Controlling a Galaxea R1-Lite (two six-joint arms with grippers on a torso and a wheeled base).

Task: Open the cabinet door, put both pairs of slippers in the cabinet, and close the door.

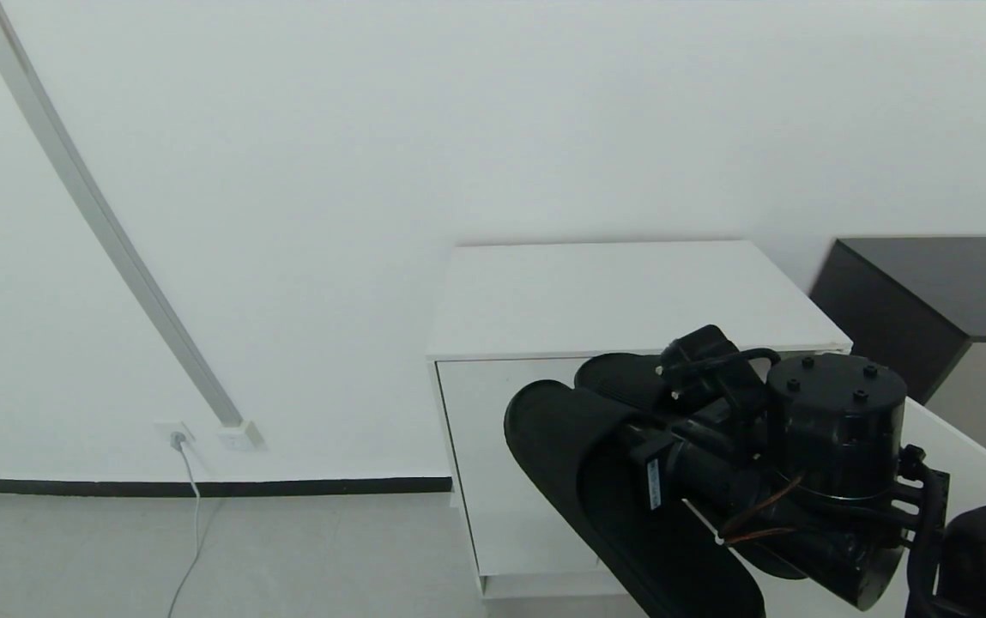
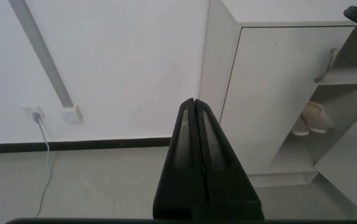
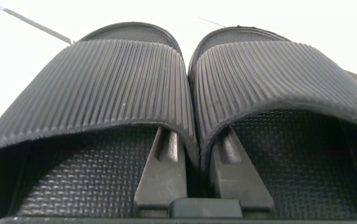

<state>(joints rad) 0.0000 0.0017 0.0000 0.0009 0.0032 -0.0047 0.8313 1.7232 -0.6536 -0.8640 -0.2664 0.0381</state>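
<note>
head view puts the white cabinet (image 1: 630, 292) at about 4 o'clock from the middle of the picture, standing against the pale wall (image 1: 493, 112). the right arm is raised in front of it, carrying the pair of black slippers (image 1: 578, 446) at about 5 o'clock with their upper sides facing the camera. from the right wrist, the right gripper (image 3: 197, 174) has one finger (image 3: 160, 168) tucked under the ribbed strap of one slipper and its other finger under the strap of the other. the jaws are drawn in close and pinch the two touching inner edges between them, so the pair is held side by side. in the left wrist view the left gripper (image 2: 195, 155) sits at 6 o'clock with its two fingers pressed flat together and nothing between them. beyond it, at 2 to 3 o'clock, the cabinet's right-hand door (image 2: 352, 168) stands swung open. the closed left door carries a slim handle (image 2: 325, 65) along its edge. inside the open half a shelf (image 2: 346, 76) crosses near the top, and a pair of pale slippers (image 2: 310, 118) lies on the level below it, side by side. a dark cabinet (image 1: 930, 300) stands just beside the white one at 3 o'clock in the head view. at 8 o'clock a wall outlet (image 1: 175, 433) holds a plug with a thin cable (image 1: 194, 515) trailing down to the floor. a grey cable duct (image 1: 89, 206) slants from 11 o'clock down to a spot near the outlet, and a black baseboard (image 1: 201, 487) runs along the foot of the wall.
</note>
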